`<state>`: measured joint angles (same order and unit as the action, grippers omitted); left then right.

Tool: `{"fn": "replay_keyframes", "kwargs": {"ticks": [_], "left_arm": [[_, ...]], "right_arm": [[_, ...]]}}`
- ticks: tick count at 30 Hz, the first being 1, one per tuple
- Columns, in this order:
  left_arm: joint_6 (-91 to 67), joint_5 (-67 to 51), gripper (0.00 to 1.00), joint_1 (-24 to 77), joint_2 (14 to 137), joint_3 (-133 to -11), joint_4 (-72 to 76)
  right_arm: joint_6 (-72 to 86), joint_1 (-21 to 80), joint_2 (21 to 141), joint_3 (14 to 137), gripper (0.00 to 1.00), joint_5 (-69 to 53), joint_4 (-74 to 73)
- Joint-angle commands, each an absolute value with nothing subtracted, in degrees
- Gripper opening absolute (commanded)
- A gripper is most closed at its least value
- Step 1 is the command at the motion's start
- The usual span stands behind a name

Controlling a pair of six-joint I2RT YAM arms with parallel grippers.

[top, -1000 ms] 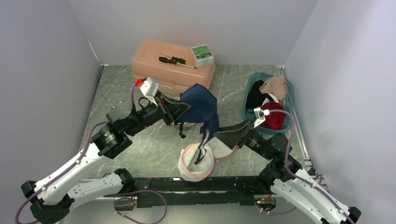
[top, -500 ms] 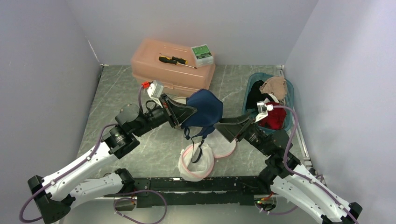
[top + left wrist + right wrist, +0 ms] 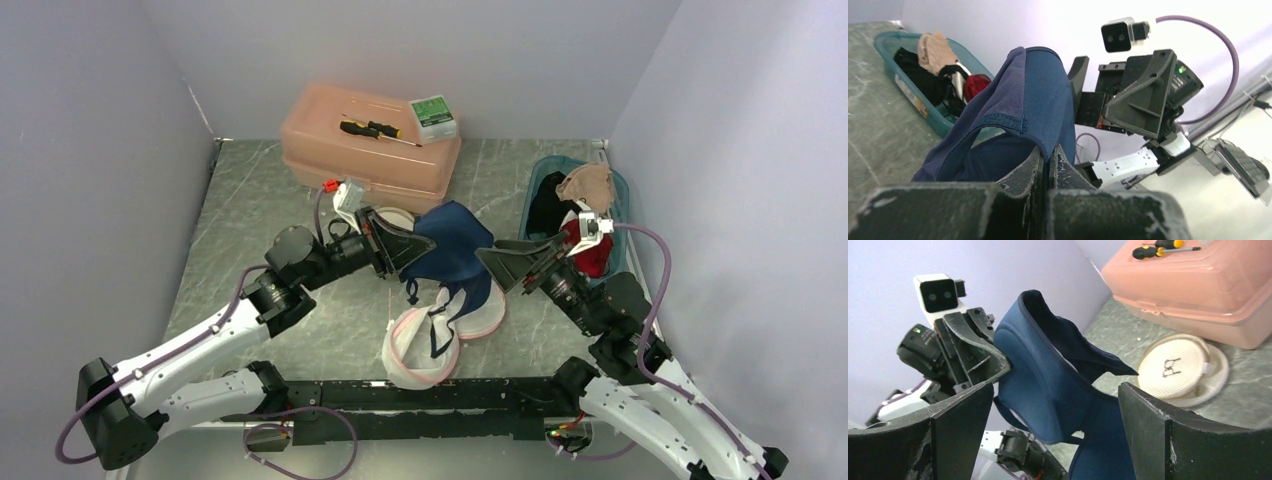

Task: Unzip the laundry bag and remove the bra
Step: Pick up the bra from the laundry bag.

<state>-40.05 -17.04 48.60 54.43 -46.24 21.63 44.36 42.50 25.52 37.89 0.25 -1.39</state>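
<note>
Teal basket (image 3: 548, 163) holding beige, black and red garments, partly hidden by the right arm (image 3: 605, 305), white mesh laundry bag (image 3: 415, 350) on the desk (image 3: 260, 200), navy bra (image 3: 455, 250) held above it, pinched in the closed left claw (image 3: 1047, 162), right claw (image 3: 1054, 387) spread open facing it

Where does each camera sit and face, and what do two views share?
Top external: above and behind the bases, looking down on the table; both arms show.
Left wrist: looks past its shut fingers and the navy bra at the right gripper.
Right wrist: looks between its open fingers at the bra and left gripper.
Shared: the wrist views face each other across the bra.
</note>
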Motion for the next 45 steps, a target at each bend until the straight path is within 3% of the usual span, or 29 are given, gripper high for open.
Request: {"fn": "replay_keyframes", "kwargs": {"ticks": [1, 7, 14, 24, 30, 38, 45], "left_arm": [[-39.64, -27.39, 0.03, 47.88, 55.14, -51.05, 24.87], [-26.41, -40.64, 0.03, 47.12, 54.17, -64.45, 5.42], [-19.9, -53.76, 0.03, 47.02, 58.29, -75.6, -6.65], [-14.85, -54.36, 0.03, 47.02, 60.98, -81.57, -13.58], [-12.11, -51.67, 0.03, 47.04, 60.98, -83.28, -16.33], [-8.82, -47.29, 0.03, 46.99, 60.11, -86.58, -20.85], [-8.43, -47.56, 0.03, 47.01, 60.68, -88.03, -21.19]], "right_arm": [[35.19, 42.42, 23.27, 43.29, 0.99, 2.22, -7.33], [23.31, 42.37, 20.25, 47.88, 0.99, -11.52, -12.4], [19.11, 42.39, 22.83, 50.24, 0.98, -29.3, -12.69], [23.9, 42.43, 28.57, 52.77, 0.95, -47.95, -2.82], [23.63, 42.41, 29.85, 54.09, 0.9, -49.7, -5.58], [19.75, 42.41, 24.3, 53.94, 0.93, -37.9, -13.93], [20.7, 42.37, 27.18, 53.9, 0.87, -39.63, -11.69]]}}
